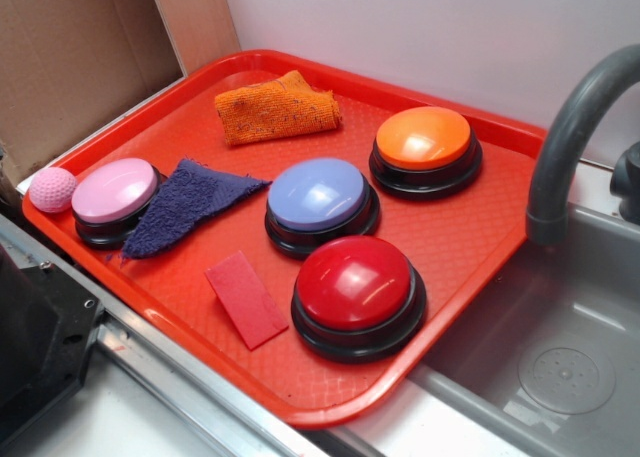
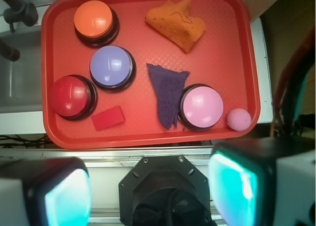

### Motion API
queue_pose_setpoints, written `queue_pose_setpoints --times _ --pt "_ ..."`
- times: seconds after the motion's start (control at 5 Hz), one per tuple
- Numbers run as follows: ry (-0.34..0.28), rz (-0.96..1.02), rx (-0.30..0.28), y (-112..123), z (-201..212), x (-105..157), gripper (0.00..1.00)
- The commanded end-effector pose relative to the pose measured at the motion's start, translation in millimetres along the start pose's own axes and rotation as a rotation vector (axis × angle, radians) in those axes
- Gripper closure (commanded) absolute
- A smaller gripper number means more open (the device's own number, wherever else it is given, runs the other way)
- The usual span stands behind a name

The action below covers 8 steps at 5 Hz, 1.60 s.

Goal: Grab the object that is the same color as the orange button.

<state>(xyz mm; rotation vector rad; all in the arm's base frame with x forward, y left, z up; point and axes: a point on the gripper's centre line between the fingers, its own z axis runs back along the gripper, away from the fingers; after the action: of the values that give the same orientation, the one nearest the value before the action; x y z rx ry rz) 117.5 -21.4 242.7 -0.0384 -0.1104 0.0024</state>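
Observation:
The object, a folded orange terry rag [image 1: 276, 109] [image 2: 177, 22], lies at the far left corner of the red tray [image 1: 470, 247] [image 2: 232, 48]. The orange button [image 1: 424, 139] [image 2: 94, 19] stands at the tray's far right in the exterior view. In the wrist view my gripper [image 2: 150, 191] hangs high above the robot's base, off the tray's near edge, well away from the rag. It is open, its two teal pads [image 2: 66, 199] wide apart with nothing between them. The gripper does not show in the exterior view.
On the tray also stand a blue button [image 1: 318, 195], a red button [image 1: 354, 283] and a pink button [image 1: 113, 191], with a dark blue cloth [image 1: 180, 205] and a flat red rectangle [image 1: 246, 297]. A pink ball [image 1: 52, 189] rests at the corner. A sink [image 1: 560, 367] with a grey faucet [image 1: 570, 137] lies right.

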Motion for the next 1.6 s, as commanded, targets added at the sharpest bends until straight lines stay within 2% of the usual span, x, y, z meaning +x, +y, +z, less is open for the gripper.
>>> queue_pose_setpoints --times 0.0,0.2,0.4,0.6,0.8,1.0,1.2,1.4 --pt "0.0 0.0 0.0 0 0 0 0.0" --pt "-0.015 -0.006 0.018 11 0 20 0.0" --pt "-0.033 -0.018 -0.016 23 6 41 0.0" --pt "-0.039 -0.2 0.008 17 0 76 0.0" --pt "-0.026 -0.431 -0.004 0 -29 109 0.0" --pt "0.01 -0.613 0.002 -2 -59 131 0.0" --pt "0.016 -0.801 -0.013 5 -79 150 0.0" --pt "0.073 -0.765 -0.031 16 -88 147 0.0"
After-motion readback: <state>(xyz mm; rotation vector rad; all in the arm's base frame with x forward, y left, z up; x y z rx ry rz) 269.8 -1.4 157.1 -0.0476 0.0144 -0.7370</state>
